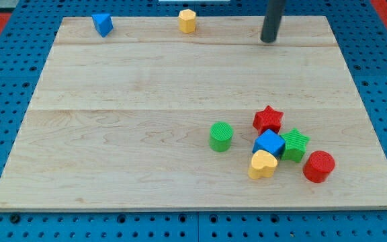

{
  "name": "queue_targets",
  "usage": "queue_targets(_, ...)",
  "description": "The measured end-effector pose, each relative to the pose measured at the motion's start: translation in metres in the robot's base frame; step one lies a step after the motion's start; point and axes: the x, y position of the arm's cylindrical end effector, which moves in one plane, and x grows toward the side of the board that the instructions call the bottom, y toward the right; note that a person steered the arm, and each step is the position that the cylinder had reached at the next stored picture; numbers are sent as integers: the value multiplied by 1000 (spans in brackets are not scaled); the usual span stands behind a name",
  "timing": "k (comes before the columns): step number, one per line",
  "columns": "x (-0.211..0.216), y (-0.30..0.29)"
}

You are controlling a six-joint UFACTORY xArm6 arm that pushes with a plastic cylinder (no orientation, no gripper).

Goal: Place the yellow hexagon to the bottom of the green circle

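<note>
1. My tip (268, 40) sits near the view's top edge of the wooden board (146, 101), right of centre. It is a bare rod with no jaws, touching no block.
2. Yellow hexagon (187, 21) stands at the board's top edge, well to the left of my tip.
3. Blue triangular block (102, 24) is at the top left, well apart from the hexagon.
4. Green circle (221, 136) stands alone in the lower right quarter, far below the hexagon.
5. Cluster just right of the green circle: red star (268, 119) on top, blue cube (269, 143) beneath it, green star (294, 144) pressed against the cube's right side, yellow heart (262, 164) touching the cube from below.
6. Red circle (318, 166) is at the cluster's lower right, beside the green star.
</note>
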Motion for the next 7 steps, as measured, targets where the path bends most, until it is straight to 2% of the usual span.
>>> queue_targets(1, -38, -17)
queue_targets(2, -40, -21)
queue_targets(5, -37, -151)
queue_targets(7, -39, -217)
